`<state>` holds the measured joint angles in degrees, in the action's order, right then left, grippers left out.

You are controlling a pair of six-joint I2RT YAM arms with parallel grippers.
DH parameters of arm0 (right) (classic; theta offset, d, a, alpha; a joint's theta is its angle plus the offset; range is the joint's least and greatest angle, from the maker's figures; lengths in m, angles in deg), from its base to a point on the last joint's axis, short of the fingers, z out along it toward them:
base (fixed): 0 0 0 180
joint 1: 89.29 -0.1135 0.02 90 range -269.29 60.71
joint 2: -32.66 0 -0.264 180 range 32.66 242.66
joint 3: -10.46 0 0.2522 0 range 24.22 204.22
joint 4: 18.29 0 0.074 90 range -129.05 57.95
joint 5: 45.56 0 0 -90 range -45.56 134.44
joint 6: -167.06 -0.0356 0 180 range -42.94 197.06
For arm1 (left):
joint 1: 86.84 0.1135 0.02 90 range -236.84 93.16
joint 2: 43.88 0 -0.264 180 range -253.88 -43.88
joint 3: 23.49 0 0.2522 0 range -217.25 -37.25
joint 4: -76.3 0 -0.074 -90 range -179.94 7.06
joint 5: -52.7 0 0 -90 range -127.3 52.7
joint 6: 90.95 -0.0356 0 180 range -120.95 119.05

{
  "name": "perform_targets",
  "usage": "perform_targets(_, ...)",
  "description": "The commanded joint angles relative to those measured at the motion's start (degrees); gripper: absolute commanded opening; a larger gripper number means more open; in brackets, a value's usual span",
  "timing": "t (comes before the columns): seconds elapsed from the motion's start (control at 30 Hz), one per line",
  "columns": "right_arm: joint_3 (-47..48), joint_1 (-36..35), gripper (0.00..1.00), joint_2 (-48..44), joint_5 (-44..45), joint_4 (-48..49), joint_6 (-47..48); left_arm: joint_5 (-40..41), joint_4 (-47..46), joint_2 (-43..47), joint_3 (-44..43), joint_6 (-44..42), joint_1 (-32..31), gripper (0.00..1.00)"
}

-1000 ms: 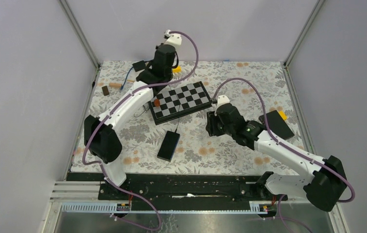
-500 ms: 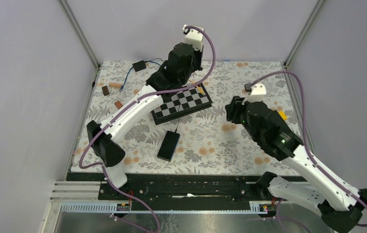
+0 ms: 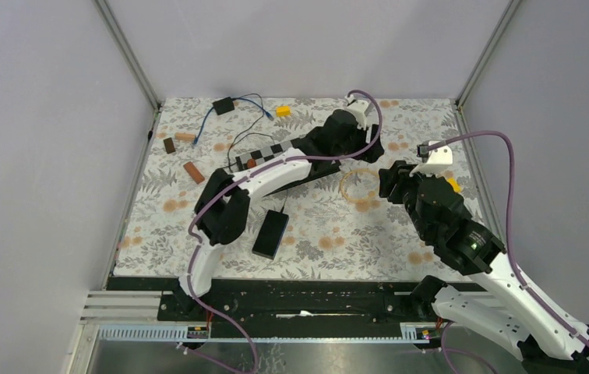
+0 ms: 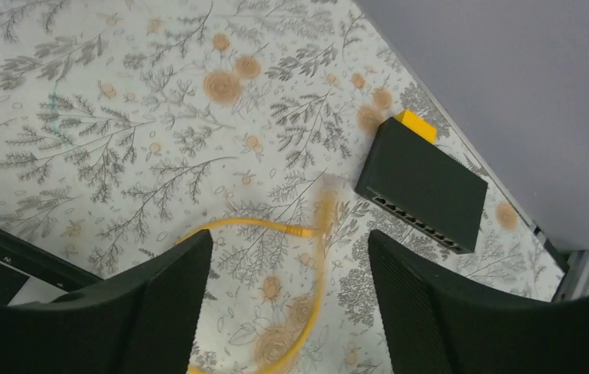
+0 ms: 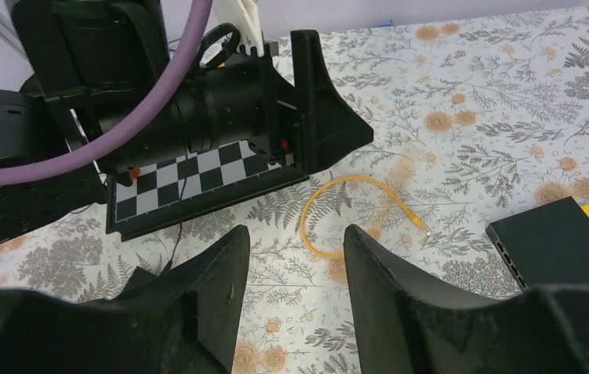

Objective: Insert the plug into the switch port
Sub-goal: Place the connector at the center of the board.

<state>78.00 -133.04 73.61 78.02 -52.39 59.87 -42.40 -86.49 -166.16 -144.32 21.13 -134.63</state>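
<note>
Switch (image 4: 424, 183) sits ahead-right of my left gripper (image 4: 290, 241), ports barely legible. Yellow cable (image 4: 260, 224) is loose in mid-air, partly blurred, plug (image 5: 421, 227) tiny. L jaws spread, empty; my right gripper (image 5: 298, 234) likewise.

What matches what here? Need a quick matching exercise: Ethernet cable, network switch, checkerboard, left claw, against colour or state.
Things:
1. Ethernet cable
2. network switch
3. checkerboard
4. left claw

Descriptions:
A. black box with a row of ports along one side
B. open, holding nothing
C. yellow, in mid-air in a loose loop
D. black and white squares

Pairs: 1-C, 2-A, 3-D, 4-B
</note>
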Motion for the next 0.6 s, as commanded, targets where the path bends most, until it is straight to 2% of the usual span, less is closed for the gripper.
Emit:
perform_targets(0.0, -0.76, 0.24, 0.55, 0.86, 0.41, 1.09, -0.46, 0.56, -0.27, 1.71, -4.79, 0.54, 3.05, 0.86)
perform_targets(0.13, -1.19, 0.21, 0.56, 1.82, -0.7, 1.07, 0.09, 3.03, 3.55, 5.09, -2.85, 0.71, 9.93, 0.93)
perform_targets(0.43, -1.35, 0.24, 0.59, 5.42, -4.25, 1.13, 0.4, 10.04, 9.72, 14.42, 10.94, 0.68, 27.0, 0.93)
perform_targets(0.57, -1.23, 0.24, 0.59, 7.56, -7.09, 1.21, 0.68, 13.22, 6.6, 17.45, 19.52, -1.08, 32.72, 0.93)
